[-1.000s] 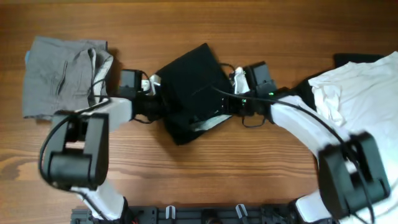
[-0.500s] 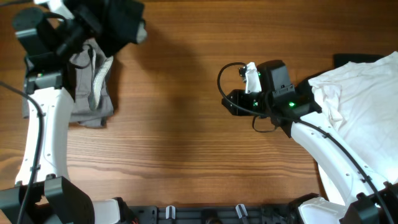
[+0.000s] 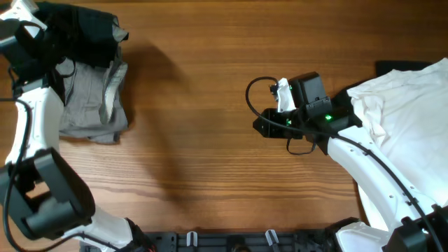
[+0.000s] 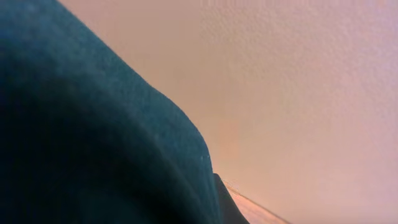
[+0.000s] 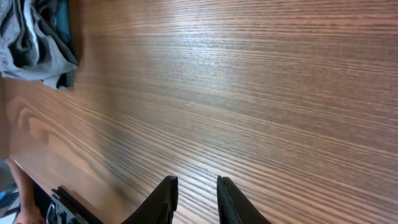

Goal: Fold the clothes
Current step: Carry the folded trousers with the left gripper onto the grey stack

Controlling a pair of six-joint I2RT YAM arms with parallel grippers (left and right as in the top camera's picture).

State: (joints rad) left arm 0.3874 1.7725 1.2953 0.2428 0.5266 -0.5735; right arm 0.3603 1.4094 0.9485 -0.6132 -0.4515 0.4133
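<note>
The black garment is bunched at the far left corner, partly over the grey garment, which lies crumpled with its pale lining showing. My left gripper is against the black garment and seems shut on it; its fingers are hidden. Dark fabric fills the left part of the left wrist view. My right gripper is open and empty, low over bare wood at mid-table. The white shirt lies spread at the right edge, under my right arm. The grey garment also shows far off in the right wrist view.
A dark cloth edge shows behind the white shirt at the far right. The wooden table spans the view. A black rail runs along the front edge.
My left arm carried the black garment from mid-table to the far left corner, and it now is held up over the grey garment. My right gripper let go and stays at mid-table.
</note>
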